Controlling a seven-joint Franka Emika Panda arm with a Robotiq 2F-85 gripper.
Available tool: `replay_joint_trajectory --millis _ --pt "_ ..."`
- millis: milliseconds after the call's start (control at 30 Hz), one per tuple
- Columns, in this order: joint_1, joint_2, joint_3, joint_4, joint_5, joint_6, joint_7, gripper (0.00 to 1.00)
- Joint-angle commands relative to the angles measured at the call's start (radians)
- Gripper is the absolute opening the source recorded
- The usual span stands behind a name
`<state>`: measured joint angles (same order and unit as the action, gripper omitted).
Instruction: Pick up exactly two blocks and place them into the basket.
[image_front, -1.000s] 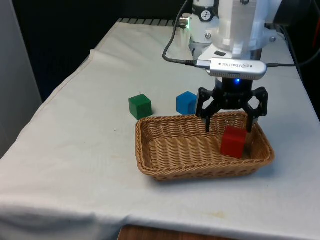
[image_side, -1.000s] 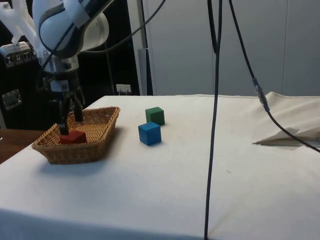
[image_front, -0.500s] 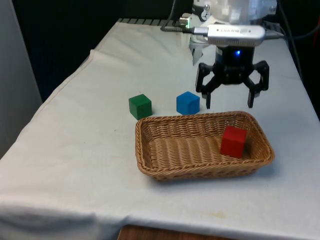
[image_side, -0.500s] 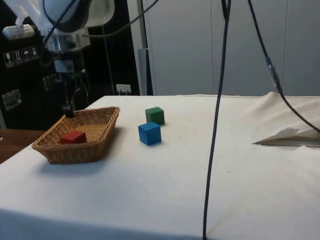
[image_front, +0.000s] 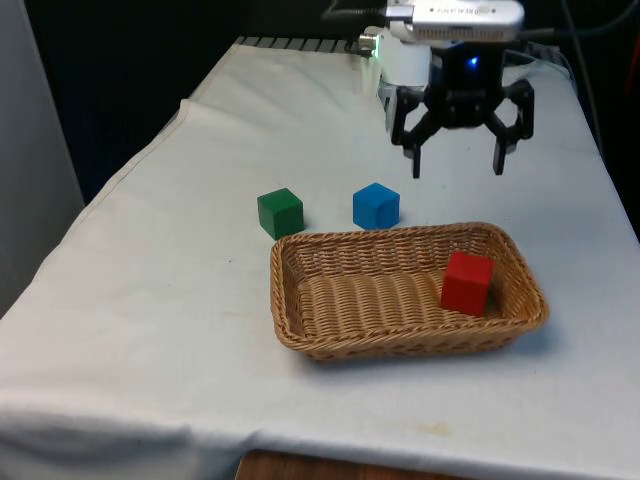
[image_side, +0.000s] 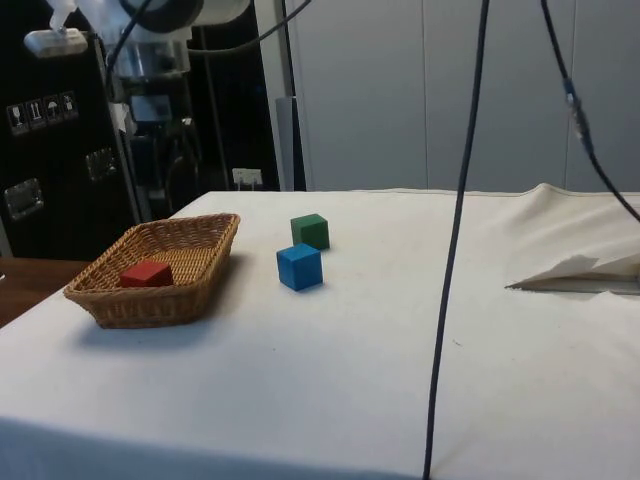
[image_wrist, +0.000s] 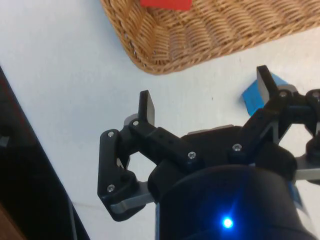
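A red block (image_front: 466, 283) (image_side: 146, 273) (image_wrist: 167, 4) lies in the wicker basket (image_front: 400, 349) (image_side: 150, 305) (image_wrist: 210, 35), at the end toward the front view's right. On the cloth just behind the basket sit a blue block (image_front: 376, 205) (image_side: 300, 267) and a green block (image_front: 280, 213) (image_side: 311, 231). My gripper (image_front: 456, 170) (image_wrist: 205, 92) hangs open and empty, high above the table and beyond the basket's far rim. In the wrist view one finger partly covers the blue block (image_wrist: 251, 97).
A black cable (image_side: 455, 250) hangs across the side view. The cloth is bunched into a fold (image_side: 580, 270) at that view's right. The table's edge (image_front: 130, 170) runs along the front view's left, with a dark drop beyond it.
My gripper has risen out of the basket and moved back toward the table's far end, staying open. The red block stays where it lay in the basket.
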<state>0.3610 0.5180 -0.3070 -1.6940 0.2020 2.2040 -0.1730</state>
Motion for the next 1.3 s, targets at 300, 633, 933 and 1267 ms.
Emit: replay_joint_trajectory --millis 300,633,933,1267 --pt "0.014 -0.102 -0.002 -0.141 -0.020 0.038 0.002 1.00" --pt "0.015 -0.177 0.004 -0.250 -0.024 0.071 -0.002 1.00" --pt "0.008 -0.249 0.008 -0.373 -0.018 0.123 -0.023 1.00" --pt "-0.013 -0.274 -0.011 -0.475 0.003 0.190 -0.092 1.00"
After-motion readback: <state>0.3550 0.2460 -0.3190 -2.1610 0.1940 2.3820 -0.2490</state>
